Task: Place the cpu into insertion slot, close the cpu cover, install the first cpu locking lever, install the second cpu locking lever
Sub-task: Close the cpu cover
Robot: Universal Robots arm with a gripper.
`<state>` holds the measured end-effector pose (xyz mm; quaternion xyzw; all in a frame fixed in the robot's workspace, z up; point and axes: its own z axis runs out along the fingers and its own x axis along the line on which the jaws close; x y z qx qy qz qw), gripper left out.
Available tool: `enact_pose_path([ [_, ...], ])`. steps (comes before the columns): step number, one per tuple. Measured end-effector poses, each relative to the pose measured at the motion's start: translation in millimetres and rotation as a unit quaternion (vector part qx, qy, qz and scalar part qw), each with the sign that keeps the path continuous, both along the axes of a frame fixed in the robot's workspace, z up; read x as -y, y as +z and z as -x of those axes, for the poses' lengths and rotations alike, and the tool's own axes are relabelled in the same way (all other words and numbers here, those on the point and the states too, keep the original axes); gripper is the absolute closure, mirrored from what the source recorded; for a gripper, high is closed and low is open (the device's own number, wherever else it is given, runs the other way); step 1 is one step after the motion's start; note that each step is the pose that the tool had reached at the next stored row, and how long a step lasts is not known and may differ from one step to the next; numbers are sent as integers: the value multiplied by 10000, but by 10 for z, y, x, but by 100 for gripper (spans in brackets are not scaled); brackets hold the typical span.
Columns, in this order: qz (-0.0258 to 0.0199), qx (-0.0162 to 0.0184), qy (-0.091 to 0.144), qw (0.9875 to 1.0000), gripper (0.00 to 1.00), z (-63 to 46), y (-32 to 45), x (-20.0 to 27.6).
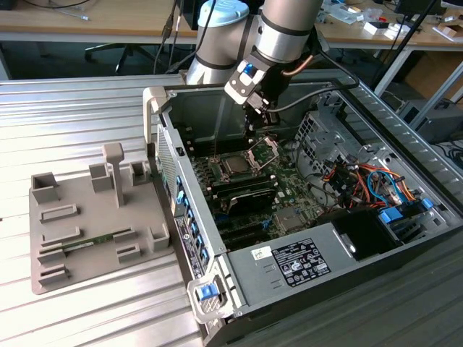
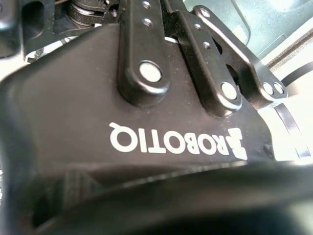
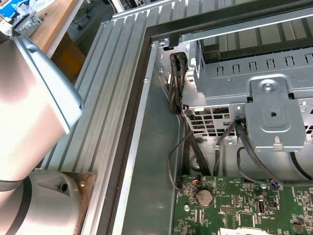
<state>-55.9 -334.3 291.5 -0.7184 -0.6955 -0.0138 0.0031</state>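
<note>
gripper [image 1: 258, 116] upper centre, just above the raised cpu cover [image 1: 264, 150], closed, can't tell its load; cpu [image 1: 235, 165] looks seated, so swing the cover down evenly along its hinge arc.

"What did the arm [image 1: 283, 29] look like?"
"Silver tubes, a black band [image 1: 288, 32], a pale blue joint cap [image 1: 217, 13]."
"And at the wrist?"
"A light bracket [image 1: 241, 83] with a blue tab [image 1: 248, 69], and a dark cable [image 1: 300, 101]."
"The gripper [image 1: 259, 112]?"
"Black. In the second wrist view its housing [image 2: 98, 117] bore white lettering, and the link bars [image 2: 142, 44] had silver pins [image 2: 150, 72] and small screws [image 2: 146, 6]."
</note>
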Motion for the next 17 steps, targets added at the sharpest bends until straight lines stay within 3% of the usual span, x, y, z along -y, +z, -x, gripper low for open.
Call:
enact_pose_path([
  [6,1,-1,0,10000,89,-13,1,0],
  [17,0,-6,0,10000,89,-131,0,0],
])
